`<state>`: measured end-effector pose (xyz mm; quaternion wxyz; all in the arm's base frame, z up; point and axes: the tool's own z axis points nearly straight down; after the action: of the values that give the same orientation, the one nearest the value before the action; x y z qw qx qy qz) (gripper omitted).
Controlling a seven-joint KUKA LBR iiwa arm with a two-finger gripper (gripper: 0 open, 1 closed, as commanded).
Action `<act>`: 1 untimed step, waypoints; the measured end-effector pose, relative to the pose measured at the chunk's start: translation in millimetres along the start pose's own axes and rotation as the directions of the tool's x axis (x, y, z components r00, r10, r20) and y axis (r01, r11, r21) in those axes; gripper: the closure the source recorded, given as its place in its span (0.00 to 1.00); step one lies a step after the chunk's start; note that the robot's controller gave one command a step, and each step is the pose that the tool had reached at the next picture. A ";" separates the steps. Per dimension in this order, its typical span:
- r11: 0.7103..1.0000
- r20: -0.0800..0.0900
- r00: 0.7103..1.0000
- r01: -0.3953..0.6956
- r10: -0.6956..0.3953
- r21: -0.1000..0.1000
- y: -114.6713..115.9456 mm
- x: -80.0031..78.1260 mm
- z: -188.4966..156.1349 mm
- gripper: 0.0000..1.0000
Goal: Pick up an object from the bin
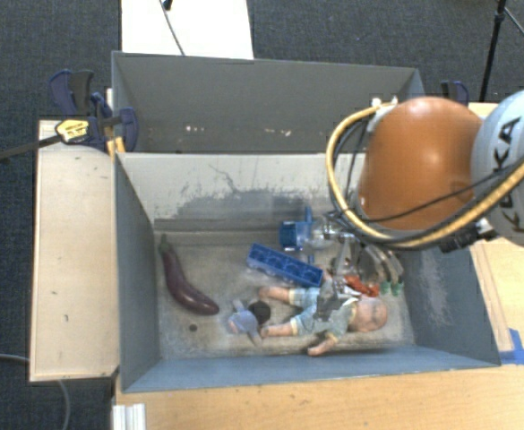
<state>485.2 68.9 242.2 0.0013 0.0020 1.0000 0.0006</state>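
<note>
One plastic doll (317, 321) under metal pincer (334, 292), its spread unclear, ridged blue brick (284, 265), glossy curved aubergine (183, 285)

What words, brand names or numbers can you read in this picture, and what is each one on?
"KUKA": on the pale link of the robot arm, with dark cables crossing part of the lettering.
The doll, the blue brick and the purple aubergine in the bin carry no print that can be read.
</note>
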 end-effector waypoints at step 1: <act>0.999 0.000 0.999 -0.041 0.041 -0.001 -29.3 -38.2 1.0 0.00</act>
<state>523.4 39.4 241.3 0.0015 0.0226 0.9997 0.0012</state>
